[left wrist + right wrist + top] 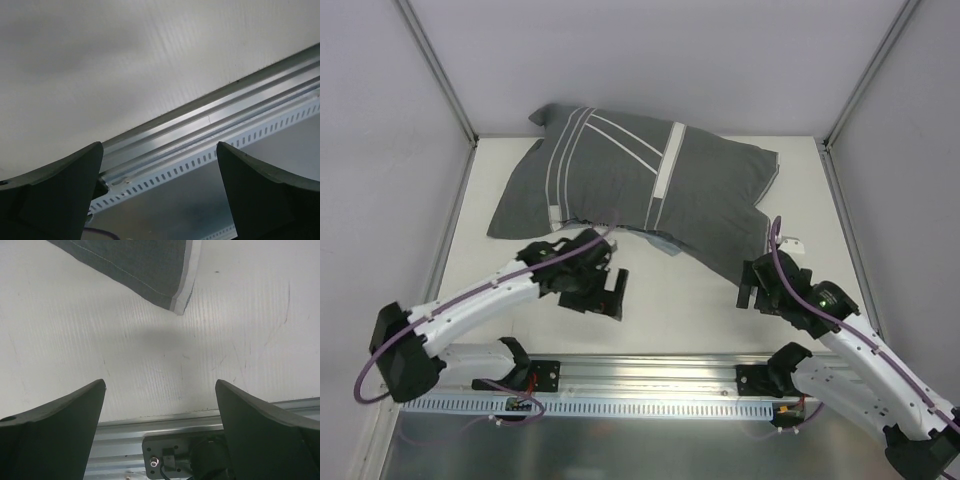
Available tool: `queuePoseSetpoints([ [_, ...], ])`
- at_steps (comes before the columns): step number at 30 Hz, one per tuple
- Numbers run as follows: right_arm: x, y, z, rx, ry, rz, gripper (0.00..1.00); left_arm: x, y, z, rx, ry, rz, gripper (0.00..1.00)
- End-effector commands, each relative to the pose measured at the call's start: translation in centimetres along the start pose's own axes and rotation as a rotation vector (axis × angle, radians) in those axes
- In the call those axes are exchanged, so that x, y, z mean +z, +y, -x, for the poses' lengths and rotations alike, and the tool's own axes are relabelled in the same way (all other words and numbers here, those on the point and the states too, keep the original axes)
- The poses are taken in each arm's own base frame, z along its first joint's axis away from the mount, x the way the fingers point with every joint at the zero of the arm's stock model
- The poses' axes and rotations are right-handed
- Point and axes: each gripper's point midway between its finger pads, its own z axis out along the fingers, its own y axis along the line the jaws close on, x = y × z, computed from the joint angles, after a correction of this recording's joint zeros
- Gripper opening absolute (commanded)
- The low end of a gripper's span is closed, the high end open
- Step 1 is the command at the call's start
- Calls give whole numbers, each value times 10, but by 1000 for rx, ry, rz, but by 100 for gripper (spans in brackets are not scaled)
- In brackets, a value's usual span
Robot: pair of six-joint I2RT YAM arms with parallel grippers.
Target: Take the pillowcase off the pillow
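Observation:
The dark grey pillowcase with white stripes lies bulging across the far half of the white table. The white pillow is hidden inside it. A corner of the pillowcase with a pale hem shows at the top of the right wrist view. My left gripper is open and empty, just in front of the pillowcase's near edge, turned toward the metal rail. My right gripper is open and empty, close to the pillowcase's near right corner.
A metal rail with slotted trim runs along the table's near edge, carrying both arm bases. Grey walls and metal frame posts close in the left, back and right. A small white bracket sits on the right gripper.

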Motion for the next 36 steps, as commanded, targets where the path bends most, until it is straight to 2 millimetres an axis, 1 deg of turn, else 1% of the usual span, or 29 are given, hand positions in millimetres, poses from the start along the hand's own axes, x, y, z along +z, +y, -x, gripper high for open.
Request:
queuePoseSetpoints([
  [1,3,11,-2,39,10,41,96,19,-56,-6,83,33,1,99],
  [2,3,11,-2,37,10,42,96,16,-72,3,110,5,-2,99],
  [3,3,11,-3,35,11,39,96,20,-84,-3,139,23,-4,99],
  [5,6,9,-1,40,2,24,96,31,-99,1,130,57,1,99],
  [7,12,9,4,55,-30,6,96,37,-105,4,131,70,6,99],
  [9,18,4,14,71,-62,-38,96,42,-111,7,142,81,3,99],
  [10,26,7,21,58,-67,-45,96,44,-112,8,149,86,4,99],
  [11,32,1,27,84,-62,-70,96,42,-115,9,152,86,-4,99],
  [12,37,6,29,97,-40,-41,96,42,-115,9,157,85,-8,99],
  [13,49,9,36,89,-25,-34,96,39,-115,9,157,81,-12,99],
  [15,63,5,44,126,-3,-33,96,38,-113,8,150,75,-12,99],
  [16,75,9,50,128,-2,-31,100,37,-111,7,146,74,-11,99],
  [17,82,15,51,129,13,-6,94,37,-110,6,136,73,-12,99],
  [18,98,25,53,133,19,15,87,35,-110,4,131,73,-18,99],
  [20,113,46,49,139,63,96,80,33,-111,4,119,69,-29,99],
  [21,120,51,55,148,57,104,67,29,-111,4,116,61,-38,99],
  [22,132,48,48,141,99,60,58,26,-112,4,115,53,-45,99],
  [23,135,46,49,148,109,38,47,24,-111,5,114,43,-48,99],
  [24,132,46,54,151,112,26,13,17,-110,6,111,22,-60,99],
  [25,130,41,57,154,100,-1,1,13,-110,7,108,9,-69,99],
  [26,120,41,67,171,59,9,1,9,-107,9,102,-4,-76,99],
  [27,111,38,71,175,36,10,1,-1,-103,11,95,-27,-95,99],
  [29,86,34,92,193,-49,23,1,-11,-96,16,73,-48,-124,99],
  [30,61,28,102,204,-107,39,1,-20,-82,27,19,-86,-136,99],
  [31,40,25,119,222,-172,44,1,-26,-75,33,-11,-107,-147,99],
  [32,24,19,123,225,-200,44,1,-31,-68,38,-38,-119,-163,99],
  [33,-3,13,134,247,-281,70,1,-41,-49,53,-109,-181,-160,99],
  [35,-37,-2,146,250,-363,52,1,-51,-32,64,-162,-233,-162,99],
  [36,-52,-9,148,258,-404,50,1,-57,-25,68,-182,-264,-166,99],
])
